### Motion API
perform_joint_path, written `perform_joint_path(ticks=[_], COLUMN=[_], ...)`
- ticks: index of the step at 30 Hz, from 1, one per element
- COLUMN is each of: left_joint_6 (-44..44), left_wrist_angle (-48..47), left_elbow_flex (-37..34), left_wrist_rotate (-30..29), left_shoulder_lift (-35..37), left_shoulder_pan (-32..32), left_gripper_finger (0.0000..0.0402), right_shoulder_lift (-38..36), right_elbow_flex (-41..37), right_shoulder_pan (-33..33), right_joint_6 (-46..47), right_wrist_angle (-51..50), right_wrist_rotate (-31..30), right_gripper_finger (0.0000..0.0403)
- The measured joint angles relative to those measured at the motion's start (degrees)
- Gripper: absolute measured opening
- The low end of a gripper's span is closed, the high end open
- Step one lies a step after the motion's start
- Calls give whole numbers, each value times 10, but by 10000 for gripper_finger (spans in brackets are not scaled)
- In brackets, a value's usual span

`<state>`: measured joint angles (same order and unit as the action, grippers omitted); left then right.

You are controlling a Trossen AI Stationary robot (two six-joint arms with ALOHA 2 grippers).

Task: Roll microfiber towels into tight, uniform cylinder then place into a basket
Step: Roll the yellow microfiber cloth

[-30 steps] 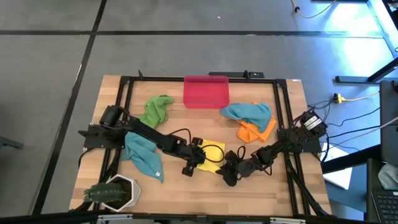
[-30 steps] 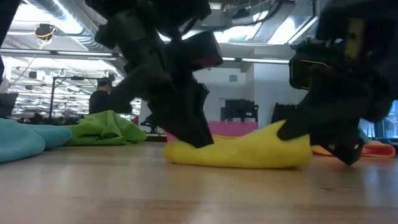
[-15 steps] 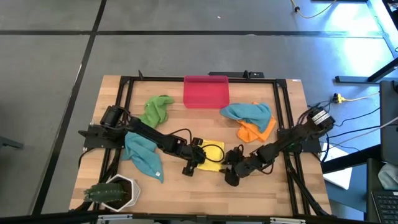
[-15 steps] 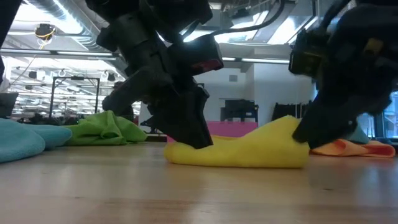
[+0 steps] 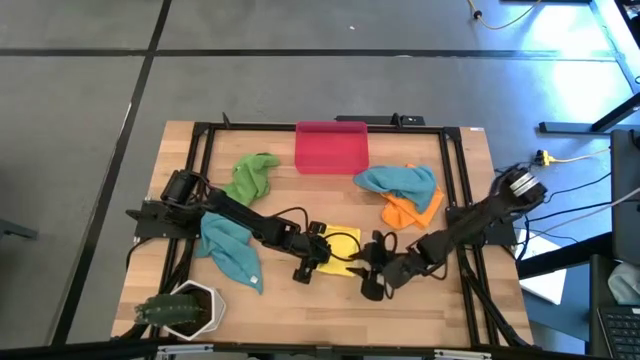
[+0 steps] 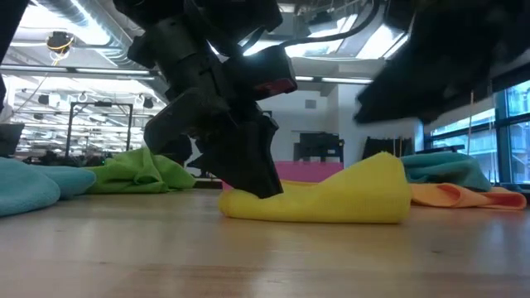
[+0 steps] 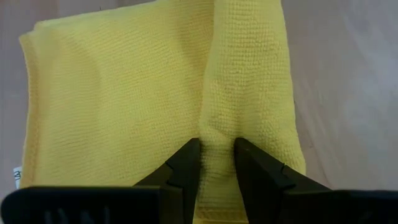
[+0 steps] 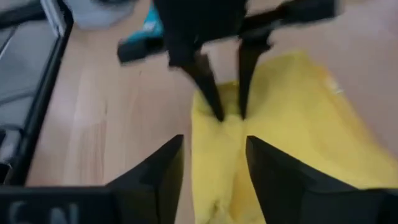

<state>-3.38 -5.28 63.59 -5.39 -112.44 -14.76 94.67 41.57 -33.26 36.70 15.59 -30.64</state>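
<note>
Low view shows the yellow towel point(image 6: 319, 199) lying folded on the wooden table point(image 6: 265, 257), near the middle. On its one end the left gripper point(image 7: 216, 163) is closed on a raised ridge of the cloth, the two dark fingers narrow with the fabric pinched between them. On the other end the right gripper point(image 8: 214, 168) hangs just above the towel with its fingers apart and nothing between them. Farther back a teal-blue towel point(image 5: 232, 250) lies at the left and a green towel point(image 5: 250, 176) behind it; another teal-blue towel point(image 5: 400, 182) lies over the orange towel point(image 5: 412, 212) at the right. At the far edge stands the red-pink basket point(image 5: 331, 147)
</note>
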Motion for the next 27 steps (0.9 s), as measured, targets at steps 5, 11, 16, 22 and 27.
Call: perform_joint_path(ticks=[5,11,16,22,27], left_joint_6=[1,2,-8,-21,-33], left_wrist_angle=[0,-6,-40,-49,-38], left_elbow_flex=[0,-1,-3,-2,-1], left_wrist_rotate=[0,-3,-28,-31,-66], left_shoulder_lift=[0,7,52,93,82], left_shoulder_pan=[0,0,-9,-43,-78], left_gripper_finger=[94,94,94,108,156], right_shoulder_lift=[83,134,149,151,151], right_elbow_flex=[0,0,2,2,2], right_shoulder_pan=[5,31,46,49,50], right_joint_6=[-5,63,87,111,130], right_wrist_angle=[89,87,97,96,96], right_wrist_rotate=[29,24,41,49,51], right_gripper_finger=[100,28,6,19,9])
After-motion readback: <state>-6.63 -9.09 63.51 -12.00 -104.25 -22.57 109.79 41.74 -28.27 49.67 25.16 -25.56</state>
